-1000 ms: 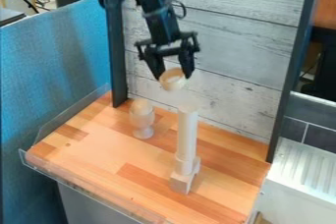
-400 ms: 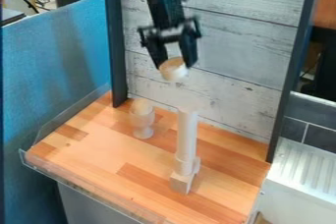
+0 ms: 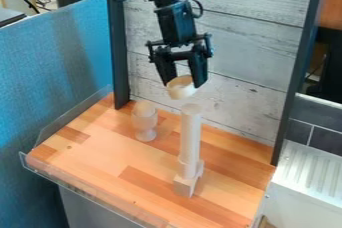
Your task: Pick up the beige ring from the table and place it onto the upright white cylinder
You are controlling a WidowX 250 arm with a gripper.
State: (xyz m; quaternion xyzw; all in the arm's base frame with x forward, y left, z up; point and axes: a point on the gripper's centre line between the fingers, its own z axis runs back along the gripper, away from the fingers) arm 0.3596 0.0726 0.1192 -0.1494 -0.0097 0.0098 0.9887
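One small round cup [image 3: 179, 91] is held in the black gripper [image 3: 183, 85], pinched by its sides, above and slightly left of a tall pale post [image 3: 190, 139]. It looks light, stiff and rather smooth, so a gentle grip on opposite outer walls should suit it. Left of the post, a goblet [image 3: 145, 122] stands upright on the wooden counter [image 3: 103, 159].

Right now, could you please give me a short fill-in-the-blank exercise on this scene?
The ring is held between the gripper's two ____.
A visible gap shows that the ring and the column are not ____.
In this view, the goblet stands to the ____ of the column.
The panel beside the counter is coloured ____.

Missing words: fingers; touching; left; blue.
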